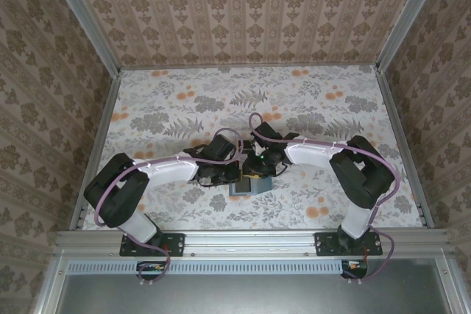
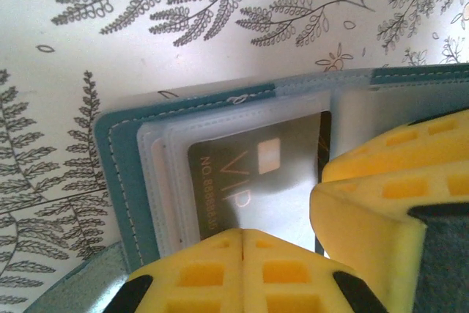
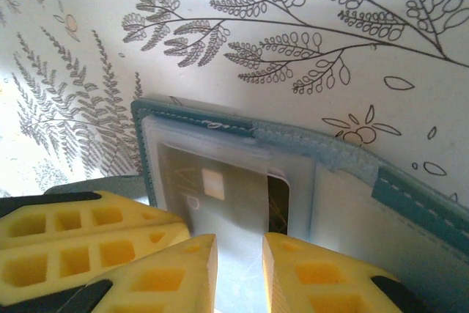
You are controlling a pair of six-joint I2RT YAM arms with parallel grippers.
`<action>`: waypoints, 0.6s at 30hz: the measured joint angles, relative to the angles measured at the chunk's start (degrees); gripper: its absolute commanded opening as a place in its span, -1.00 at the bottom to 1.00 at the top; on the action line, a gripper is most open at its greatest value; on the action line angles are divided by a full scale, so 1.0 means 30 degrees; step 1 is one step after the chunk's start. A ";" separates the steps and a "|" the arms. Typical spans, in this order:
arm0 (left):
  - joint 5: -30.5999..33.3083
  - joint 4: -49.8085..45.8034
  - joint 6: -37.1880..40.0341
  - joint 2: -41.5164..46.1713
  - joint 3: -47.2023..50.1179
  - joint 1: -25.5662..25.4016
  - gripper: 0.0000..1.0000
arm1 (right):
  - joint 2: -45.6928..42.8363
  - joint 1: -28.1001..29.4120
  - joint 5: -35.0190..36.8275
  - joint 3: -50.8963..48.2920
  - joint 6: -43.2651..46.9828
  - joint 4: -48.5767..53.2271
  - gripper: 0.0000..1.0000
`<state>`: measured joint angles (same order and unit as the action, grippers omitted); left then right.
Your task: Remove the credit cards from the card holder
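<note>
With the left gripper (image 2: 242, 254) pinched shut over the card holder (image 2: 117, 174), open at the table's (image 1: 309, 101) near centre, the right gripper (image 3: 240, 269), jaws narrowly parted, may nip the clear sleeve (image 2: 165, 181) along with the VIP card (image 2: 249, 181) and drag the holder instead of freeing the card

A lab test booth: patterned paper walls (image 1: 243, 5), aluminium frame (image 1: 250, 240).
</note>
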<state>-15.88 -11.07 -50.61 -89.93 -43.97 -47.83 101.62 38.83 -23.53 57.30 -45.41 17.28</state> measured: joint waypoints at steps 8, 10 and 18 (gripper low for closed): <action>-0.0066 0.0153 -0.0007 0.0000 0.0153 0.0117 -0.85 | 0.0109 0.0000 0.0495 0.0073 0.0204 0.0379 -0.39; -0.0073 0.0153 -0.0007 0.0000 0.0153 0.0117 -0.85 | 0.0029 0.0000 0.0794 0.0153 0.0299 0.0663 -0.38; -0.0138 0.0248 -0.0007 0.0015 0.0277 0.0226 -0.85 | -0.0386 0.0000 0.1326 0.0255 0.0627 0.1596 -0.35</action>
<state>-16.29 -10.33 -50.63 -89.89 -43.13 -47.16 100.47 38.83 -19.55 58.06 -43.53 22.06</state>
